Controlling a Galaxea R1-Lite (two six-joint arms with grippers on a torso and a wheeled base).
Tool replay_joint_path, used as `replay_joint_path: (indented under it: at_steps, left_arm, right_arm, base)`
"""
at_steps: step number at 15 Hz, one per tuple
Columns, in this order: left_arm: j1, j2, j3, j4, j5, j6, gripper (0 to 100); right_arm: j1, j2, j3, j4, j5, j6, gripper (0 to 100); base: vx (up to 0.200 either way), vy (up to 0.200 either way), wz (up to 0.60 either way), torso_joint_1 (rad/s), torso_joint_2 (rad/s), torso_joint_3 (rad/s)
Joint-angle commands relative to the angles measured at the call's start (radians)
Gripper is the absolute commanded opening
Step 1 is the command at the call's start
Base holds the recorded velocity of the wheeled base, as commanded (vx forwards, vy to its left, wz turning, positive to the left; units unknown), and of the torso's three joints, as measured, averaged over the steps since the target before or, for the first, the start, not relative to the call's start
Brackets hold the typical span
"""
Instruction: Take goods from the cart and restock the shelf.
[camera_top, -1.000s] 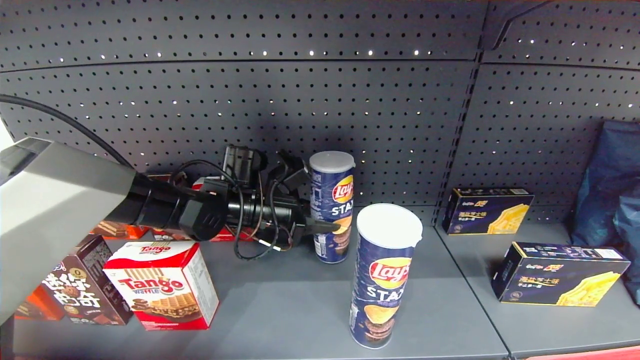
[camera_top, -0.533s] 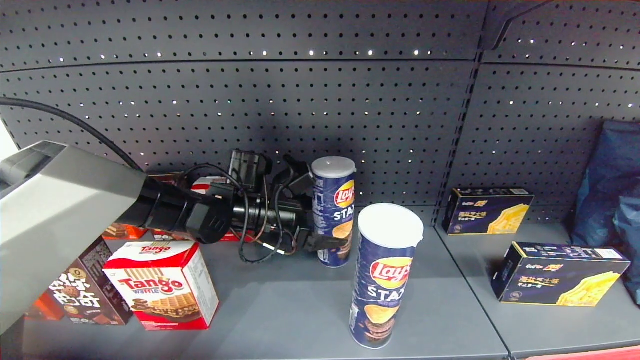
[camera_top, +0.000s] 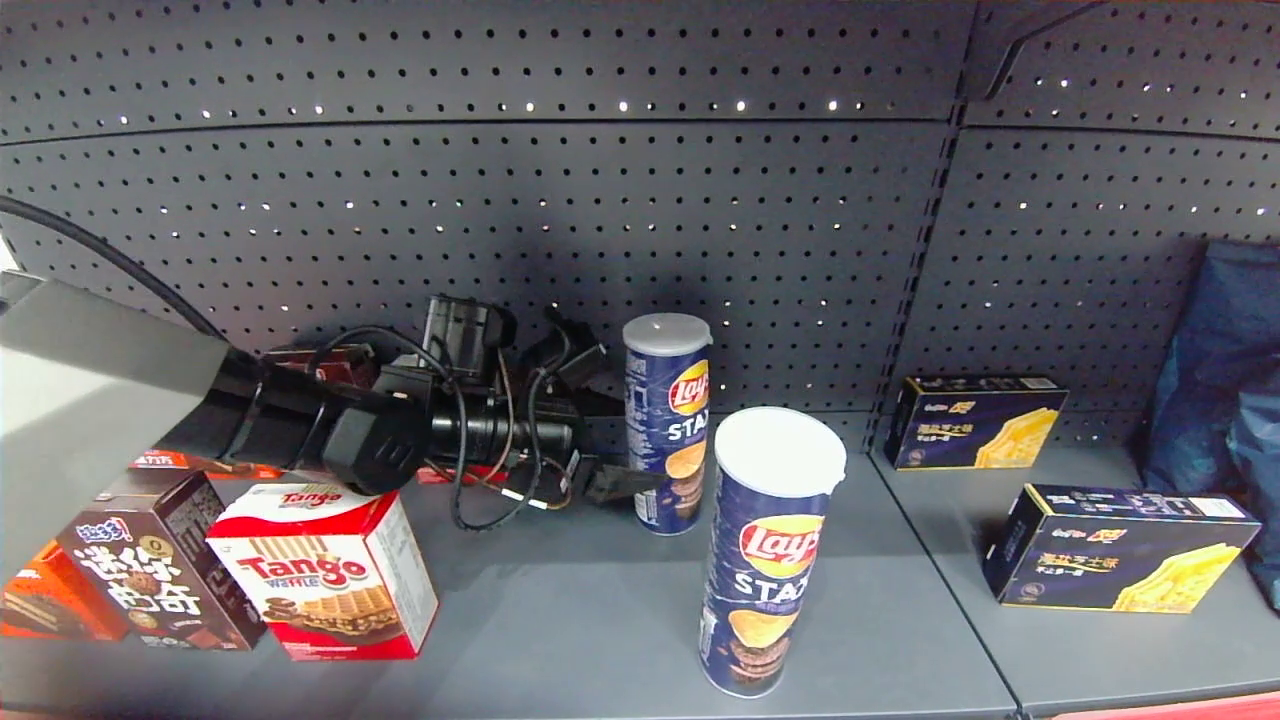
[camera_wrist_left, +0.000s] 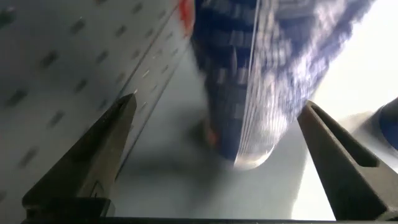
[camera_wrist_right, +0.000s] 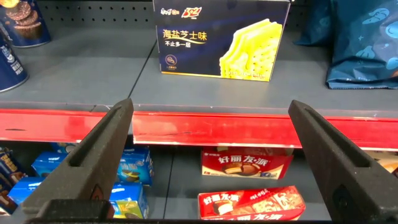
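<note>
A dark grey pegboard backs a grey shelf that already carries snacks. The far chip can stands upright towards the back of the shelf, close to the pegboard, resting on its own base with its grey lid on.

It is probably a light cardboard tube: stiff along its length, but easy to dent under a hard squeeze, and its glossy wrap looks slippery. Being tall and narrow, it should tip at a slight sideways knock. The best hold is likely across the middle of the body, well below the lid, with moderate pressure.

The left tool sits on the can's left, released, its fingers spread to either side of the body and apart from it.

The near chip can stands upright just right of the far can and nearer the shelf's front edge, close enough to be bumped. A red-and-white wafer box and a brown biscuit box sit at near left. Two dark cracker boxes lie on the right section, beside a blue bag.

The right tool hangs in front of the shelf's red edge, spread wide and holding nothing.
</note>
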Motion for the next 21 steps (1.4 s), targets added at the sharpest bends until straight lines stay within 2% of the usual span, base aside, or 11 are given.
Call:
replay_joint_path:
  at_steps: [1, 5, 10, 21]
  left_arm:
    - [0.011, -0.065, 0.042, -0.002, 0.010, -0.001, 100]
    - [0.011, -0.074, 0.051, -0.003, 0.011, 0.001, 100]
    - [0.011, -0.065, 0.044, -0.071, 0.111, -0.013, 100]
    - [0.045, -0.060, 0.047, -0.080, 0.117, -0.010, 100]
  right_arm:
    - [0.001, 0.001, 0.000, 0.000, 0.000, 0.000, 100]
    - [0.001, 0.001, 0.000, 0.000, 0.000, 0.000, 100]
    - [0.000, 0.001, 0.000, 0.000, 0.000, 0.000, 100]
    - [0.001, 0.001, 0.000, 0.000, 0.000, 0.000, 100]
  base:
    - [0.000, 0.000, 0.00, 0.000, 0.00, 0.000]
    - [0.000, 0.000, 0.00, 0.000, 0.00, 0.000]
    - [0.000, 0.000, 0.00, 0.000, 0.00, 0.000]
    - [0.000, 0.000, 0.00, 0.000, 0.00, 0.000]
